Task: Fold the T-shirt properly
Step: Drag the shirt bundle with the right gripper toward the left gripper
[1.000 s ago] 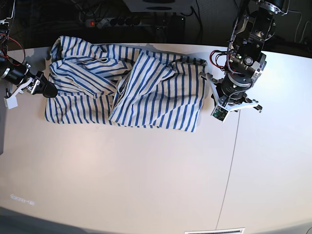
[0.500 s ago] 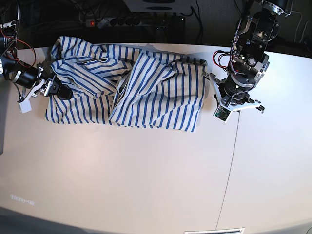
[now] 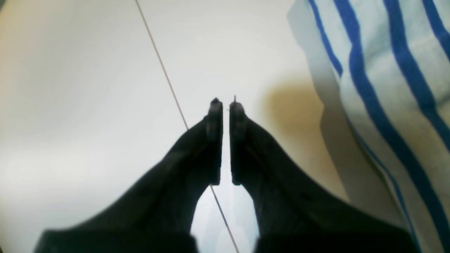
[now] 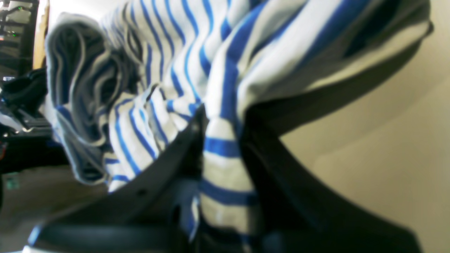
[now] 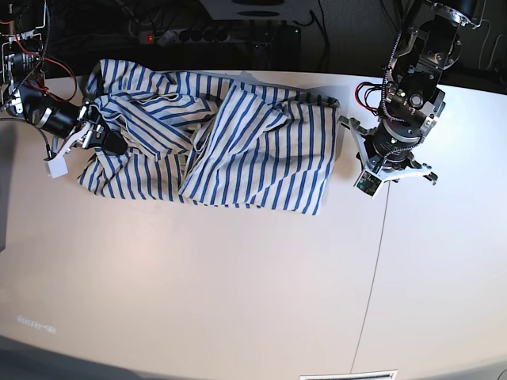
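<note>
The T-shirt, white with blue stripes, lies crumpled across the far part of the white table. My right gripper is at the shirt's left end, shut on a fold of striped cloth. In the right wrist view the cloth is pinched between the dark fingers and lifted, with bunched folds behind. My left gripper hovers over bare table just right of the shirt's right edge. In the left wrist view its fingers are closed with nothing between them, and the shirt's edge is to their right.
A thin seam runs down the table under the left gripper and also shows in the left wrist view. A power strip and cables lie in the dark behind the table's back edge.
My right gripper moved right and down into the shirt's left end and closed on it. My left arm drifted slightly to the right, still shut.
</note>
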You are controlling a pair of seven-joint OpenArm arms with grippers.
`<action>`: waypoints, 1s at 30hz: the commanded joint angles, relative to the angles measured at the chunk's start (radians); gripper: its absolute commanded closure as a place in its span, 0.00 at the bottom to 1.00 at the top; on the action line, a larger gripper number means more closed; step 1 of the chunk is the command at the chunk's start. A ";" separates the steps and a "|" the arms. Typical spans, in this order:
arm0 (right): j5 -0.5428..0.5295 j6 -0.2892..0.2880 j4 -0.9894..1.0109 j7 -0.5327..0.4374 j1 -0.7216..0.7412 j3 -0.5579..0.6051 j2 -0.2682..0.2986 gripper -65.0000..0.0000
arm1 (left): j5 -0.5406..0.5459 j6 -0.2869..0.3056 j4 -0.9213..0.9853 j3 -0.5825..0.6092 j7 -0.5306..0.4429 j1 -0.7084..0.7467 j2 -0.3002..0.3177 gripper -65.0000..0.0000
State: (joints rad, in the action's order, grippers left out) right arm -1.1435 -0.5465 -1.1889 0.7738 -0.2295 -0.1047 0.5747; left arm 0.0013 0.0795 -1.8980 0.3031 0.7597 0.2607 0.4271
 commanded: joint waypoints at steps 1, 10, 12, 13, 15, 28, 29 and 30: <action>0.168 -0.022 0.013 0.053 -0.010 0.009 0.006 1.00 | 0.004 0.007 -0.018 -0.013 -0.014 -0.008 0.008 0.89; 0.233 -0.022 0.013 0.032 0.003 -0.143 0.015 1.00 | 0.116 0.073 -0.018 -0.147 0.005 -0.005 0.008 0.89; 0.247 -0.022 0.013 0.026 0.007 -0.172 0.032 1.00 | 0.137 0.093 -0.018 -0.167 0.014 -0.001 0.008 0.89; 0.246 -0.022 0.013 0.022 0.007 -0.182 0.045 1.00 | 0.140 0.097 -0.018 -0.174 0.015 0.005 0.008 0.89; 0.247 -0.022 0.013 0.010 0.007 -0.186 0.075 1.00 | 0.141 0.098 -0.018 -0.182 0.015 0.019 0.008 0.89; 0.320 -0.021 0.042 -0.019 0.007 -0.186 0.185 1.00 | 0.140 0.098 -0.019 -0.187 0.024 0.078 0.008 0.89; 0.311 -0.022 0.050 -0.018 0.007 -0.186 0.188 1.00 | 0.140 0.098 -0.019 -0.187 0.027 0.078 0.008 0.89; 0.301 -0.022 0.056 -0.018 0.007 -0.186 0.190 1.00 | 0.140 0.098 -0.018 -0.187 0.027 0.078 0.008 0.89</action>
State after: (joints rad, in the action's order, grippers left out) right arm -0.8719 -0.5537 -1.1351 0.7296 -0.2207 -0.2859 0.7414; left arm 0.1436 0.1638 -1.8980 0.1238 0.7975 0.3435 0.4267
